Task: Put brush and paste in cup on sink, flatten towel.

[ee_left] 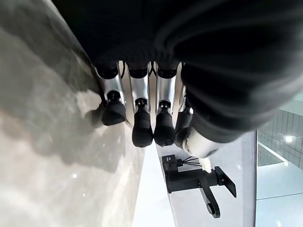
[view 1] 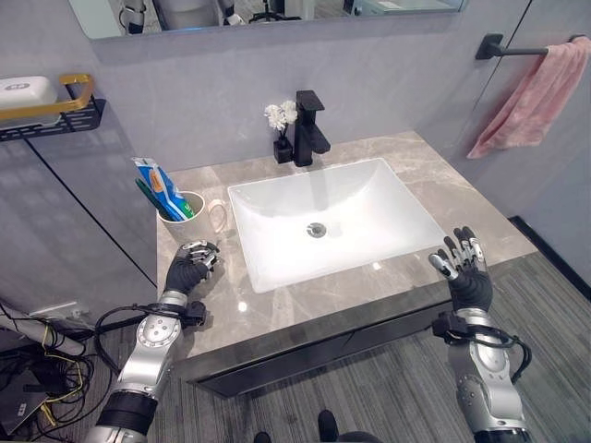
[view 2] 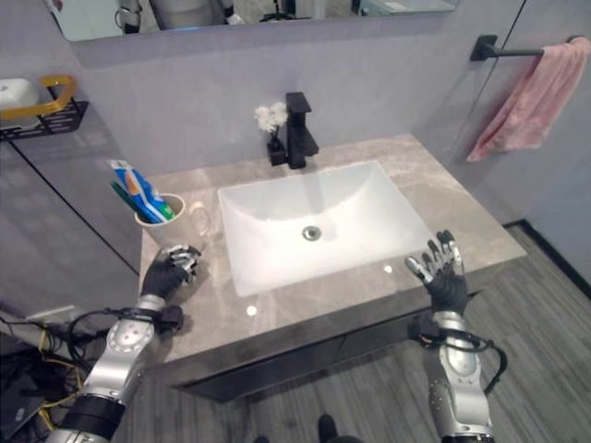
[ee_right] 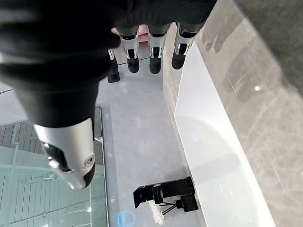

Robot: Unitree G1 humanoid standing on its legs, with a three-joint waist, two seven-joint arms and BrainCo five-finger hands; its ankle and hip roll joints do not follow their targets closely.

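A white cup [view 1: 189,220] stands on the stone counter [view 1: 305,300] left of the basin. In it are a blue toothpaste tube [view 1: 157,184] and a green toothbrush [view 1: 148,197], both leaning left. My left hand [view 1: 190,265] rests just in front of the cup with its fingers [ee_left: 142,127] curled and nothing in them. My right hand [view 1: 467,268] is raised at the counter's front right corner, open, with fingers [ee_right: 152,59] straight and empty. A pink towel [view 1: 537,96] hangs bunched from a black bar [view 1: 503,47] on the right wall.
The white basin [view 1: 323,217] fills the middle of the counter. Behind it stand a black faucet [view 1: 309,128] and a small vase of white flowers [view 1: 281,129]. A black and gold shelf [view 1: 51,106] with a soap dish juts from the left wall.
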